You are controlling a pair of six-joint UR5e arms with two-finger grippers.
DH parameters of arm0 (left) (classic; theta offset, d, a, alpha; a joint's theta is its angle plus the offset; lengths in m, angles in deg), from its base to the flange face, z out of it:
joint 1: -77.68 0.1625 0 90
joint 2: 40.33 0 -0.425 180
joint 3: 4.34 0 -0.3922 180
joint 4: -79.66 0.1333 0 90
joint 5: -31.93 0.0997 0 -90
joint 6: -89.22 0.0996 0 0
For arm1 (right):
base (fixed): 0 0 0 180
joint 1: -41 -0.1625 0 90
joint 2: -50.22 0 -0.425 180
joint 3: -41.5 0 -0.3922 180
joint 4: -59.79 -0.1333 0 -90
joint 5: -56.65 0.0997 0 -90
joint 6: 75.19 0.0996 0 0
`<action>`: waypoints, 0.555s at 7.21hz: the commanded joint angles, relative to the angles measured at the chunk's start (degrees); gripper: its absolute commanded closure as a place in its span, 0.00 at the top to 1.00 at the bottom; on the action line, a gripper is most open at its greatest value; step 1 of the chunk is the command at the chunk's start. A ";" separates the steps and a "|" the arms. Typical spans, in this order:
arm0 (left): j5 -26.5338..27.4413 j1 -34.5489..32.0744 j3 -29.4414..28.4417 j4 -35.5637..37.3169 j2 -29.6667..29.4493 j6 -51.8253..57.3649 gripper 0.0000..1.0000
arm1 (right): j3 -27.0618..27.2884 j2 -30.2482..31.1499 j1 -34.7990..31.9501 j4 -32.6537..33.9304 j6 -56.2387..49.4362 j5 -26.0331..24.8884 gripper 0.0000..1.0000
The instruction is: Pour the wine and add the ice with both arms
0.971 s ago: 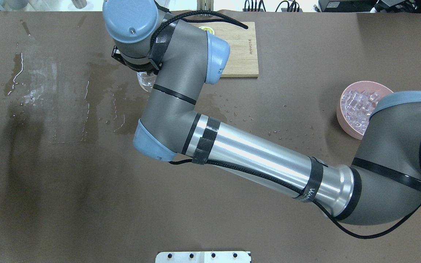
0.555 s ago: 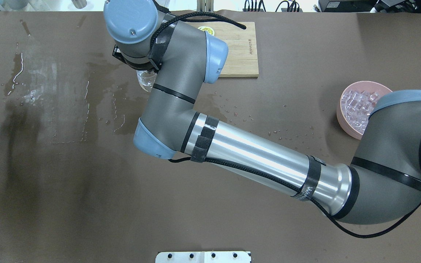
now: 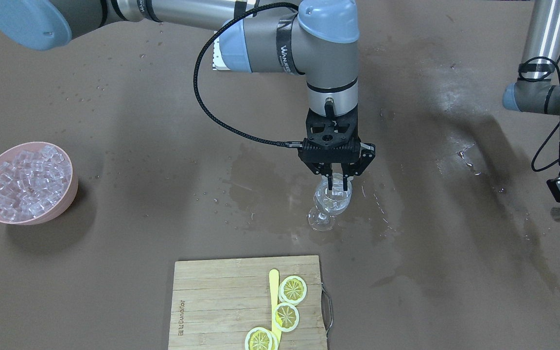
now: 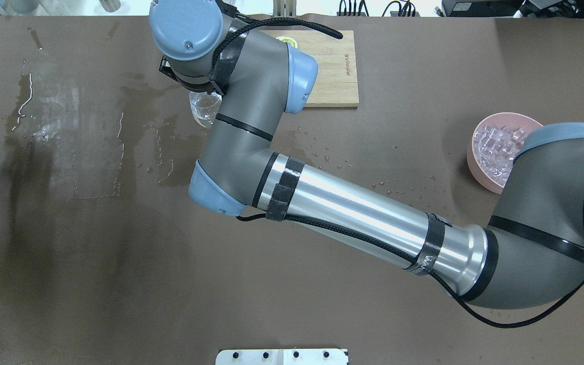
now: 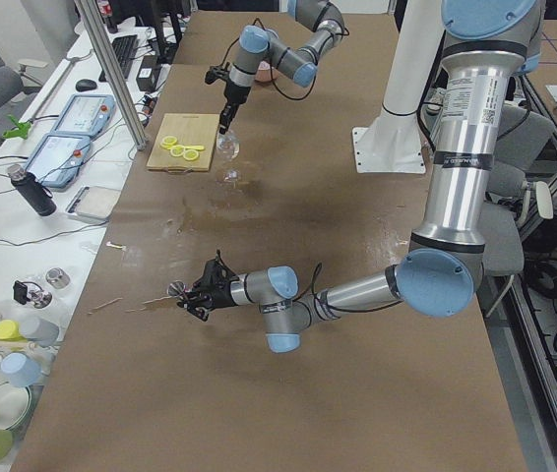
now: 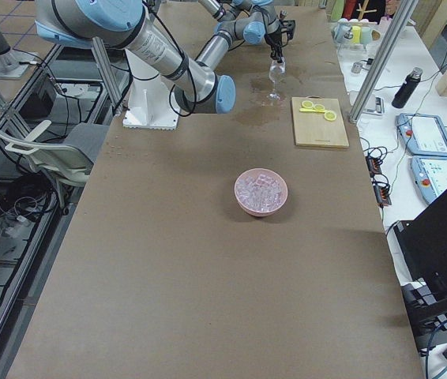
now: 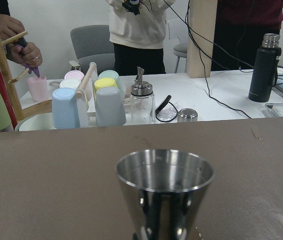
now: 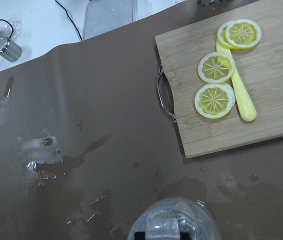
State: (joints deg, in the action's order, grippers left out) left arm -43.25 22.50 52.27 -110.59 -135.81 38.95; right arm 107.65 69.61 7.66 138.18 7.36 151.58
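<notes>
In the front-facing view the right gripper point(image 3: 337, 188) pinches one ice cube point(image 3: 339, 183) at the mouth of the stemmed glass point(image 3: 329, 206), fingertips about level with the rim. Released off-centre, the cube could strike the rim, bounce onto the wet table point(image 3: 114, 146), or tip the glass on its narrow foot. From overhead the right arm point(image 4: 353, 208) hides most of the glass, so alignment cannot be checked there. The left side view shows the left gripper point(image 5: 193, 292) low over the table, well apart from the glass, clamped on the steel jigger point(image 5: 176, 290). The right side view shows the pink bowl point(image 6: 261, 209) heaped with ice point(image 6: 260, 188) far from the glass, a long carry on which a cube could drop. The left wrist view shows the jigger's open mouth close up; whether wine is in it I cannot tell, but any tilt would spill it. The right wrist view puts the cube within the glass's rim; a wet cube may slip early or cling to a pad.
</notes>
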 commanded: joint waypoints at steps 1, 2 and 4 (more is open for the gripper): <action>0.30 1.12 -0.61 -0.03 -0.06 -0.17 0.19 | -0.14 -0.15 -0.50 -0.17 -0.72 0.34 1.00; -0.14 1.30 -0.79 0.05 0.03 -0.26 0.19 | -0.14 -0.41 -0.76 -0.17 -0.72 0.52 1.00; -0.40 1.65 -1.14 -0.03 0.03 -0.44 0.19 | 0.55 0.02 -1.90 -0.08 -2.20 2.26 1.00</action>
State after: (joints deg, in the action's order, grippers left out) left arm -43.52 23.91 51.40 -110.56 -135.79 38.58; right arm 107.69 69.35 6.61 138.03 6.28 152.50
